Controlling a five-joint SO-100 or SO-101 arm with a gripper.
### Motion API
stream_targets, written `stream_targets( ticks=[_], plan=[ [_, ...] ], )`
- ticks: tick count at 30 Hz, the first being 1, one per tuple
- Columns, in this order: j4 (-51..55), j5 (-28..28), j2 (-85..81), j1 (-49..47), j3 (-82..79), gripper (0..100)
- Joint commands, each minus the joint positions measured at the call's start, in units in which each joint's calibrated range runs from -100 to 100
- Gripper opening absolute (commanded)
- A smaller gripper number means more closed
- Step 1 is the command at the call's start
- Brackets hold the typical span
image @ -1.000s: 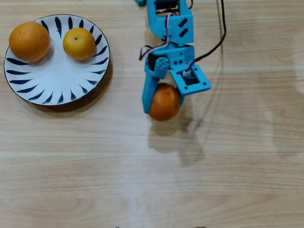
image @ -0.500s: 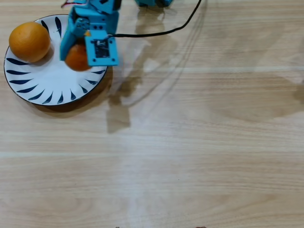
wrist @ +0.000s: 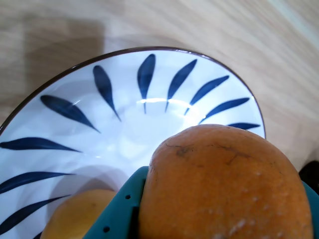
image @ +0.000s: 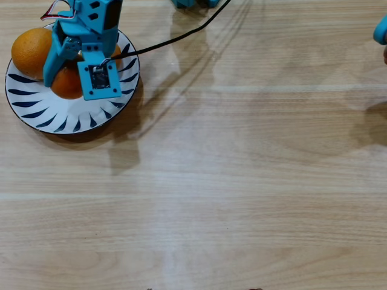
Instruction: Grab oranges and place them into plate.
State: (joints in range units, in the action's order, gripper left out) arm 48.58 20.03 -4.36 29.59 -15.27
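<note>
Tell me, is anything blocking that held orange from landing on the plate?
Nothing visible blocks it. The gripper holds the orange right over the plate, whose white middle is bare in the wrist view. The large orange sits aside at the rim.

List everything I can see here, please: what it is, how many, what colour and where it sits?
Round white ceramic plate with dark blue petal strokes: one, at the upper left of the overhead view.
Large deep orange fruit: one, on the plate's upper left rim.
Smaller deep orange fruit: one, held over the plate between the gripper's fingers; fills the lower right of the wrist view.
Yellow-orange fruit: one, on the plate, mostly hidden under the arm from overhead.
Light wooden table: one, under everything.
Black cable: one, running from the arm to the top edge.
Blue arm: one, reaching over the plate.
Blue gripper: one, closed on the smaller deep orange fruit.
</note>
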Motion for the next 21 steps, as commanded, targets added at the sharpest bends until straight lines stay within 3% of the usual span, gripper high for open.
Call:
stream_targets(
  ticks=[1,6,13,17,21],
  plan=[
    [0.3,0.1,0.8,0.5,6.4,27],
    [0.3,0.1,1.1,0.5,6.2,46],
    [0.5,0.1,0.6,0.5,6.2,46],
    [3.3,0.1,0.0,-0.1,6.4,44],
    [4.3,-0.6,-4.9,-3.7,4.9,27]
  ],
)
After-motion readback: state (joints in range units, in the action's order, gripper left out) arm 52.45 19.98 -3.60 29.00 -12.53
